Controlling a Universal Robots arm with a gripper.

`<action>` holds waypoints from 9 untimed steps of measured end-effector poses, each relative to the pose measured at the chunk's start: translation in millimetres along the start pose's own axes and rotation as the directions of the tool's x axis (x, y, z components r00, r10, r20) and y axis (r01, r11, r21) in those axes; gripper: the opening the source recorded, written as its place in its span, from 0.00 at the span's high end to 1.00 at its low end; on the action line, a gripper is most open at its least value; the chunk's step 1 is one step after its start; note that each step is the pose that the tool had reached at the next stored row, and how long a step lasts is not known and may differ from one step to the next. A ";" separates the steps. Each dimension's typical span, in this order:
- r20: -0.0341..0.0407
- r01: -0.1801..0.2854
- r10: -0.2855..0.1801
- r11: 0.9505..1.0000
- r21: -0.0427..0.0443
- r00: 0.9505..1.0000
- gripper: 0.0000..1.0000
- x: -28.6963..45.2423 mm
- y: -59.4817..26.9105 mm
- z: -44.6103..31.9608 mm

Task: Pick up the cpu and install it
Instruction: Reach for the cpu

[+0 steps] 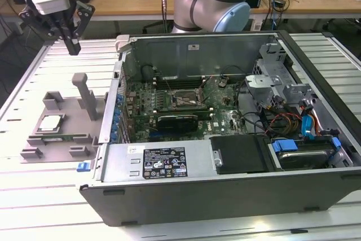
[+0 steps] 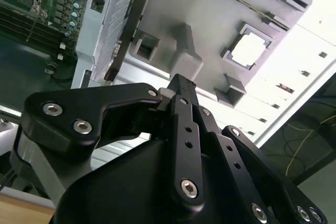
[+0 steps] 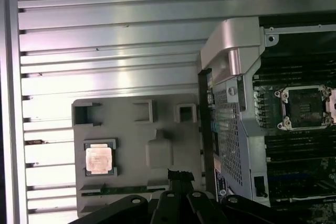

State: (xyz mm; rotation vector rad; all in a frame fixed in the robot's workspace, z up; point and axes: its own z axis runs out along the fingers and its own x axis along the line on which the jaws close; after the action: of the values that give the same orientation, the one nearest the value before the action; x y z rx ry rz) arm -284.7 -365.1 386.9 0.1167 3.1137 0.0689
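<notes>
The cpu [image 1: 49, 123], a small pale silver square, lies flat in a framed nest on a grey plastic tray [image 1: 34, 153], on the side of the tray away from the computer. A tall upright post [image 1: 84, 91] stands on the same tray between the chip and the open computer case [image 1: 225, 190], which sits just beside the tray on a slatted metal table [image 1: 34, 207]. Inside the case, the dark metal-framed socket [image 1: 183, 101] faces up. The black gripper [image 1: 73, 46] hangs well above the table, past the tray's far end, its jaws drawn together and holding nothing. The step in hand looks like the approach to the chip. Doing it well seems to call for jaws spread wider than the chip, square to its edges, centred over the nest, and well clear of the post.
</notes>
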 end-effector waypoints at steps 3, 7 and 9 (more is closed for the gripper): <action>0.000 0.000 0.000 1.000 0.000 1.000 0.89 6.6 -0.6 2.2; 0.000 0.000 0.000 1.000 0.000 1.000 0.89 18.9 -1.7 6.4; 0.000 0.000 0.000 1.000 0.000 1.000 0.89 24.4 -2.2 8.5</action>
State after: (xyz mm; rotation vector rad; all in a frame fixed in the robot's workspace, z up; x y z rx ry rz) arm -309.0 -365.1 377.7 0.1167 3.1136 0.0689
